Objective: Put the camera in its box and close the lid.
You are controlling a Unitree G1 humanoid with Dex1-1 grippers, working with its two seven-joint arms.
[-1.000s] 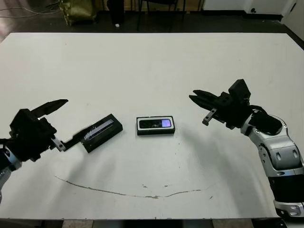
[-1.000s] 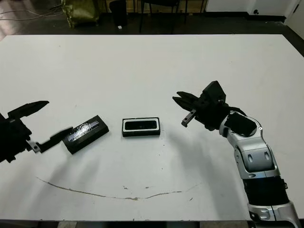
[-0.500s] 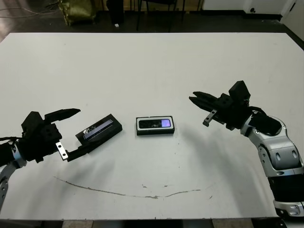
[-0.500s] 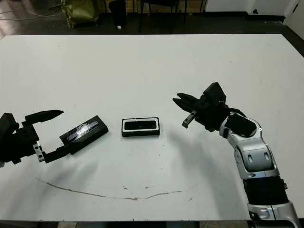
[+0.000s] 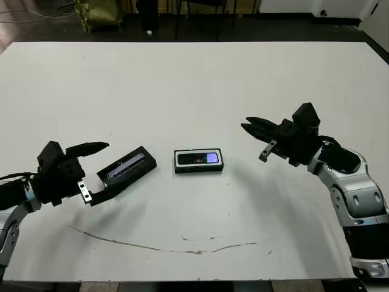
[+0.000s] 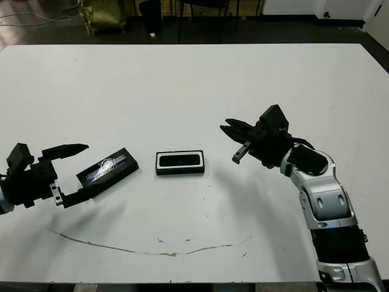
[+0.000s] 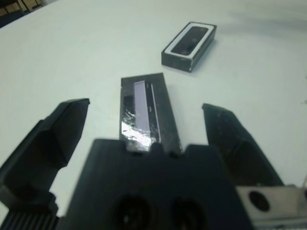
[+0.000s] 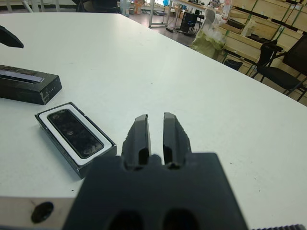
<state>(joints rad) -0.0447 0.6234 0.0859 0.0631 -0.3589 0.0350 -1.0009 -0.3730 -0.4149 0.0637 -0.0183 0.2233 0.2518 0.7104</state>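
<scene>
Left wrist view: left gripper (image 7: pixel 144 129) wide, straddling lid (image 7: pixel 146 108); box (image 7: pixel 188 40) at 1 o'clock. Right gripper (image 8: pixel 156 132) narrow. Off-centre closing could skew lid.

head stereo downward, wrist views close

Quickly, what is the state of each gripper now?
Left gripper: open, around the lid, not gripping.
Right gripper: shut, holding nothing.

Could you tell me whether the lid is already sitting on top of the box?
No, the lid lies on the table to the left of the box, apart from it, and the box's white lining shows uncovered.
</scene>
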